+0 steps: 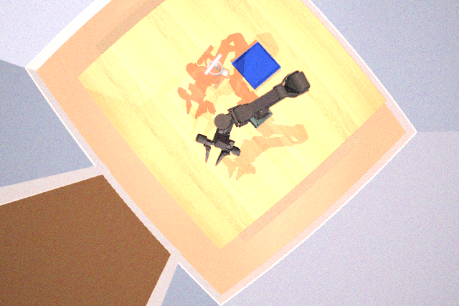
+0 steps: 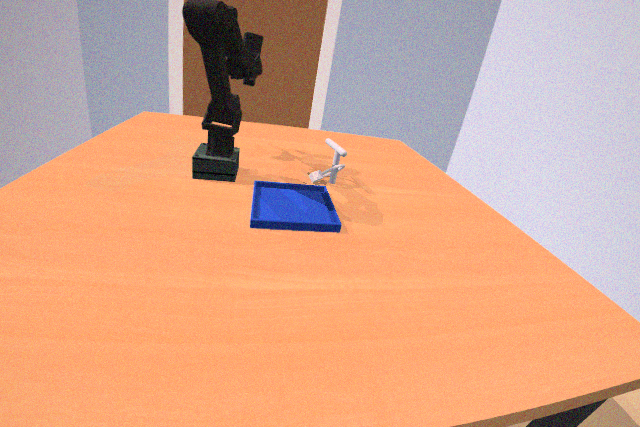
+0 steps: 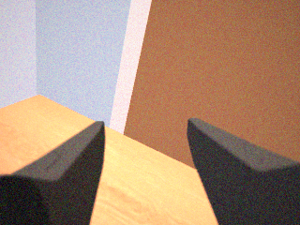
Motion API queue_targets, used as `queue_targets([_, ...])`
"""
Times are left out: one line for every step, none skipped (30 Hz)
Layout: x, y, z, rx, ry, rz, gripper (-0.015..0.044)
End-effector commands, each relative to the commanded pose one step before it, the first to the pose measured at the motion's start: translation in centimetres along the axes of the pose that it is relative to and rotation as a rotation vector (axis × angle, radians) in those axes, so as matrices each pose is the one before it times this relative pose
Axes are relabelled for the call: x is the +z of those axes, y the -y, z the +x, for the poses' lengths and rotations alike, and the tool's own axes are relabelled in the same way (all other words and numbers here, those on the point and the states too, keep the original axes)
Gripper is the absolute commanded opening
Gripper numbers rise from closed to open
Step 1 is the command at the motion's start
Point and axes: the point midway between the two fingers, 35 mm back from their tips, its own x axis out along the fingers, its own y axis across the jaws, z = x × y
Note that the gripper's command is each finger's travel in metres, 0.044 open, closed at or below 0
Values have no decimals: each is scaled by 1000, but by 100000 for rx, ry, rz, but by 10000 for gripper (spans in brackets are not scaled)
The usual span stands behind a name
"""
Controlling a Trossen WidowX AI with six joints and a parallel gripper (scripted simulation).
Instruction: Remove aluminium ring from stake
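In the exterior view, my arm's base [image 1: 266, 122] [image 2: 198, 170] stands on the table [image 1: 155, 54] [image 2: 310, 308] [image 3: 136, 187], left of the stake [image 1: 213, 64] [image 2: 336, 159] and behind the tray [image 1: 256, 65] [image 2: 294, 205]. The tray lies in front of the stake, a little to its left. The ring [image 1: 214, 74] [image 2: 326, 172] sits around the stake under its cross-bar, tilted, tab low on the tray side.

In the exterior view, the black arm's own upper links hide the fingertips of its gripper [image 1: 211, 163] [image 3: 146, 121]. The wrist view's lower edge cuts off both dark grey fingers, and the wooden tabletop [image 1: 155, 84] [image 2: 310, 308] [image 3: 127, 183] too.
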Motion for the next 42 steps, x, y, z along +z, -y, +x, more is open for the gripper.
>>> queue_targets([-2011,2565,-1009,-10215,-7594,4212,200])
queue_targets([-427,585,-216,-2279,-1600,986,200])
queue_targets([-427,586,-214,-2274,-1595,1000,200])
queue_targets([-445,592,-220,-2273,-1657,1278,200])
queue_targets([-451,603,-222,-2307,-1673,1316,200])
queue_targets([-449,604,-219,-2304,-1663,1333,200])
queue_targets([-448,605,-217,-2299,-1652,1350,200])
queue_targets([-447,606,-215,-2294,-1642,1367,200])
queue_targets([-445,607,-212,-2289,-1632,1384,200])
queue_targets([-444,607,-210,-2283,-1622,1401,200])
queue_targets([-443,608,-208,-2277,-1612,1418,200])
queue_targets([-442,608,-205,-2270,-1602,1435,200])
queue_targets([-440,608,-203,-2263,-1593,1452,200])
queue_targets([-439,608,-200,-2254,-1583,1468,200])
queue_targets([-441,613,-200,-2262,-1585,1497,200])
queue_targets([-440,613,-197,-2253,-1577,1514,200])
queue_targets([-439,613,-194,-2244,-1568,1532,200])
queue_targets([-437,612,-192,-2234,-1560,1549,200])
queue_targets([-436,612,-189,-2224,-1551,1567,200])
queue_targets([-435,612,-187,-2213,-1543,1584,200])
queue_targets([-434,611,-184,-2202,-1536,1602,200])
queue_targets([-433,610,-182,-2190,-1528,1619,200])
queue_targets([-432,609,-179,-2178,-1521,1636,200])
queue_targets([-438,653,-188,-2222,-1473,1370,200])
queue_targets([-456,676,-193,-2290,-1530,1446,200])
queue_targets([-457,673,-191,-2269,-1528,1468,200])
queue_targets([-458,670,-188,-2248,-1526,1490,200])
queue_targets([-458,666,-186,-2226,-1524,1512,200])
queue_targets([-459,663,-183,-2204,-1522,1533,200])
queue_targets([-460,660,-181,-2181,-1521,1555,200])
queue_targets([-461,656,-178,-2158,-1519,1576,200])
queue_targets([-462,652,-176,-2134,-1518,1598,200])
queue_targets([-463,648,-173,-2110,-1516,1619,200])
queue_targets([-468,607,-138,-2101,-1657,1365,200])
queue_targets([-469,601,-134,-2067,-1660,1376,200])
queue_targets([-472,597,-131,-2039,-1668,1392,200])
queue_targets([-474,592,-128,-2010,-1676,1407,200])
queue_targets([-472,596,-128,-2005,-1650,1471,200])
queue_targets([-473,594,-125,-1981,-1650,1495,200])
queue_targets([-475,589,-122,-1952,-1657,1510,200])
queue_targets([-477,584,-118,-1922,-1664,1524,200])
queue_targets([-476,586,-118,-1910,-1643,1578,200])
